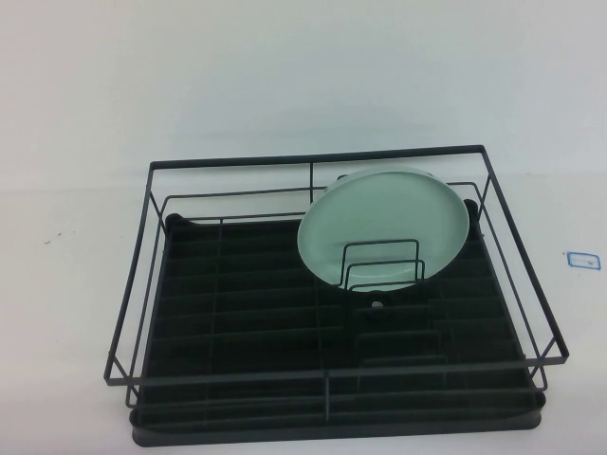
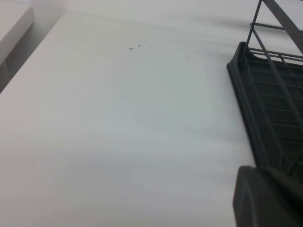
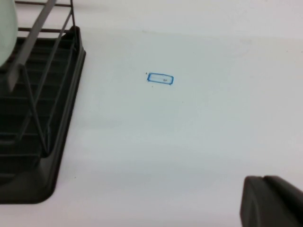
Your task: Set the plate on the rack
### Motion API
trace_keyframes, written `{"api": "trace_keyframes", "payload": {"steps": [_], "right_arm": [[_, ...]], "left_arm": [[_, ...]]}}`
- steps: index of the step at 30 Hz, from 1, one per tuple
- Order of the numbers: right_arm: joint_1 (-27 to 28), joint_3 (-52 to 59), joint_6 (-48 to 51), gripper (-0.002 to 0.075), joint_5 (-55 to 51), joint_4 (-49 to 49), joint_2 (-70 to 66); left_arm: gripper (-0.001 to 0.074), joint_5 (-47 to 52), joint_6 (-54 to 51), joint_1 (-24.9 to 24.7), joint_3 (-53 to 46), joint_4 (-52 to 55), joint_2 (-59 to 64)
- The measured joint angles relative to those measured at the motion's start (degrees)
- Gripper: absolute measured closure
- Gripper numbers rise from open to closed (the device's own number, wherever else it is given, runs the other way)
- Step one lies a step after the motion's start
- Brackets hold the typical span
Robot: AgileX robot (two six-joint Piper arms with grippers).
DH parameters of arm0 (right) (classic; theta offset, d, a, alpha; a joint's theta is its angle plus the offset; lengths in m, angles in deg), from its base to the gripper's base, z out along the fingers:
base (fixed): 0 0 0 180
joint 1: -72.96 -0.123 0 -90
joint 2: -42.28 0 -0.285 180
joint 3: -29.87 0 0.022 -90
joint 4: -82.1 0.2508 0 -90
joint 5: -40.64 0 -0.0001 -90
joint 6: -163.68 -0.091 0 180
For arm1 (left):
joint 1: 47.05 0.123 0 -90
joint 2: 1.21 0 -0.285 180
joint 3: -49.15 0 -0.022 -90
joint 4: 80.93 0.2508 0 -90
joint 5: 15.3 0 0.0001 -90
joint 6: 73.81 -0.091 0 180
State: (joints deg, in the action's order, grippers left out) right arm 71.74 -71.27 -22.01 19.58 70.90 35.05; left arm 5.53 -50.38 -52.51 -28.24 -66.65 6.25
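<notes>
The pale mint-green plate (image 1: 384,227) stands on edge inside the black wire rack (image 1: 228,163), at its back right. It leans on the upright holder loops (image 1: 382,263) over the ribbed tray base. A sliver of the plate shows in the right wrist view (image 3: 5,28). Neither gripper shows in the high view. My left gripper (image 2: 258,172) is shut and empty, low over the bare table beside the rack's left corner (image 2: 246,94). My right gripper (image 3: 262,179) is shut and empty, over the table to the right of the rack (image 3: 61,94).
A small blue-outlined label (image 1: 582,259) lies on the white table to the right of the rack; it also shows in the right wrist view (image 3: 160,79). A table edge and a gap show at the far left of the left wrist view (image 2: 19,52).
</notes>
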Motion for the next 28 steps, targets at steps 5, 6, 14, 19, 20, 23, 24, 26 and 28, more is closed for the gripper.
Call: {"api": "trace_keyframes", "payload": {"steps": [5,6,14,19,20,23,24,26,28], "right_arm": [[0.3,0.0,0.0,0.0728,0.0,-0.2,0.0],[0.3,0.0,-0.1,0.0728,0.0,-0.2,0.0],[0.3,0.0,-1.0,0.0728,0.3,-0.3,0.0],[0.3,0.0,-1.1,0.0728,0.4,-0.3,0.0],[0.3,0.0,-1.1,0.0728,0.4,-0.3,0.0],[0.3,0.0,-1.1,0.0728,0.4,-0.3,0.0],[0.3,0.0,-1.1,0.0728,0.4,-0.3,0.0],[0.3,0.0,-1.1,0.0728,0.4,-0.3,0.0],[0.3,0.0,-1.1,0.0728,0.4,-0.3,0.0]], "left_arm": [[0.0735,0.0,0.0,0.0,0.0,0.0,0.0],[0.0735,0.0,0.0,0.0,0.0,0.0,0.0],[0.0735,0.0,0.0,0.0,0.0,0.0,0.0],[0.0735,0.0,0.0,0.0,0.0,0.0,0.0],[0.0735,0.0,0.0,0.0,0.0,0.0,0.0],[0.0735,0.0,0.0,0.0,0.0,0.0,0.0],[0.0735,0.0,0.0,0.0,0.0,0.0,0.0],[0.0735,0.0,0.0,0.0,0.0,0.0,0.0],[0.0735,0.0,0.0,0.0,0.0,0.0,0.0]]}}
